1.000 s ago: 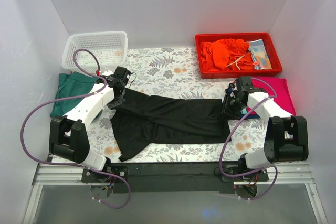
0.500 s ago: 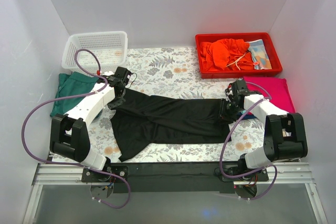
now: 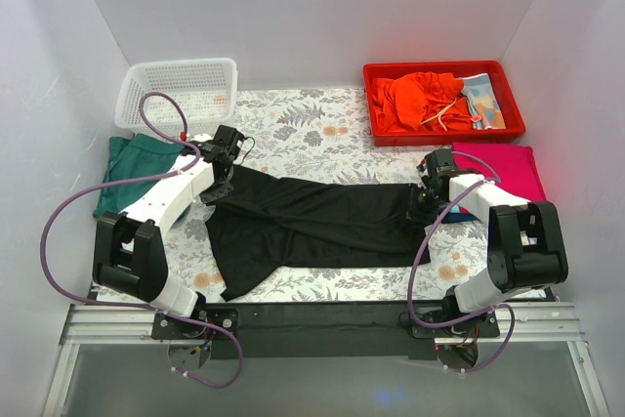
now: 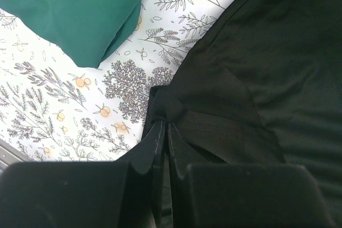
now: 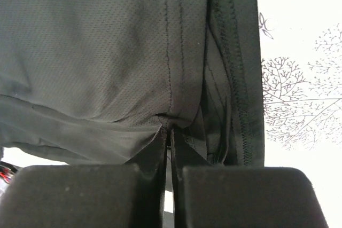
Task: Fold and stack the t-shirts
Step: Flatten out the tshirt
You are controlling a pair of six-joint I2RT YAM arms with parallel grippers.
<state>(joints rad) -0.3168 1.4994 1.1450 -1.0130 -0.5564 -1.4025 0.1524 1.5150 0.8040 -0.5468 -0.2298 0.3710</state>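
- The black t-shirt [image 3: 312, 227] lay spread across the middle of the floral-covered table [image 3: 293, 119], its length running from the left side to the right, with a loose flap reaching toward the near edge at the left
- The left gripper [image 3: 221, 186] was at the shirt's far-left end, jaws closed and pinching a bunched fold of the black cloth; in the left wrist view the fold rose from the print straight into the closed fingertips [image 4: 158, 134]
- The right gripper [image 3: 427, 202] was at the shirt's right end, jaws likewise closed on the cloth; the right wrist view showed the fingertips [image 5: 160, 142] meeting on a pucker of black mesh fabric just beside a stitched hem
- Between the two grips the shirt rested on the table, creased along its length
- A folded dark-green shirt [image 3: 127, 171] sat at the left edge, just beside the left arm and apart from the black cloth
- A folded magenta shirt [image 3: 510, 171] lay at the right edge, just behind the right arm
- A white basket [image 3: 181, 90] stood in the far-left corner and a red tray [image 3: 441, 137] holding orange cloth [image 3: 415, 100] in the far-right corner
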